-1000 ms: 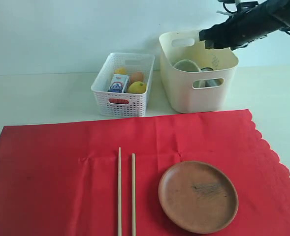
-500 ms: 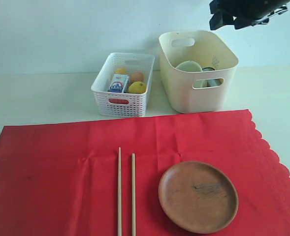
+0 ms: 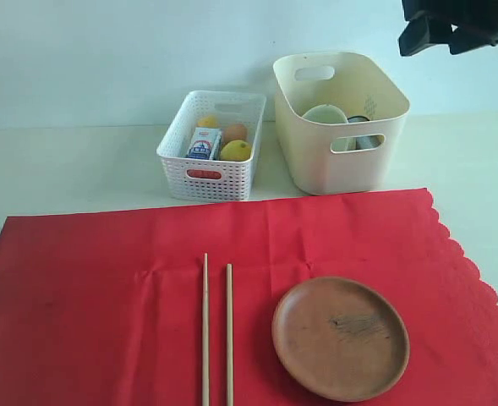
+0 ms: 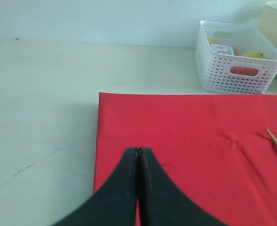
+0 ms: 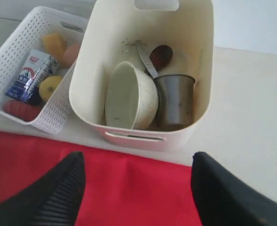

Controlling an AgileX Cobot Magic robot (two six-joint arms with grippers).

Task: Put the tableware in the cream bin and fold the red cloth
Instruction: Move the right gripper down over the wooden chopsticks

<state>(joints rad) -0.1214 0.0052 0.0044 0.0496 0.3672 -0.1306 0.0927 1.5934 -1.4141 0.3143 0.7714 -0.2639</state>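
Bin [image 3: 325, 173] and basket [image 3: 177, 165] filled
Bin held bowl [image 5: 129, 96], cup [image 5: 175, 101], spoon [image 5: 161, 55]; basket held food [image 3: 236, 150]. Right gripper [image 5: 137, 165] gaped empty; left gripper [image 4: 138, 155] pinched together.

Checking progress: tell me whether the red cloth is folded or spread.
Spread flat: the red cloth lies open with chopsticks and plate on it.

The exterior view stands well back, raised and tilted down, looking across the red cloth [image 3: 147, 279] to the cream bin [image 3: 340, 165] at the rear. The left wrist view sits low, far from the bin, facing along the cloth past the closed left hand [image 4: 137, 151]; only a sliver of the bin shows. The right wrist view hangs close above the bin, looking into it past the spread right hand [image 5: 137, 162]. All three share bin, cloth and the white basket [image 3: 210, 173] beside the bin.
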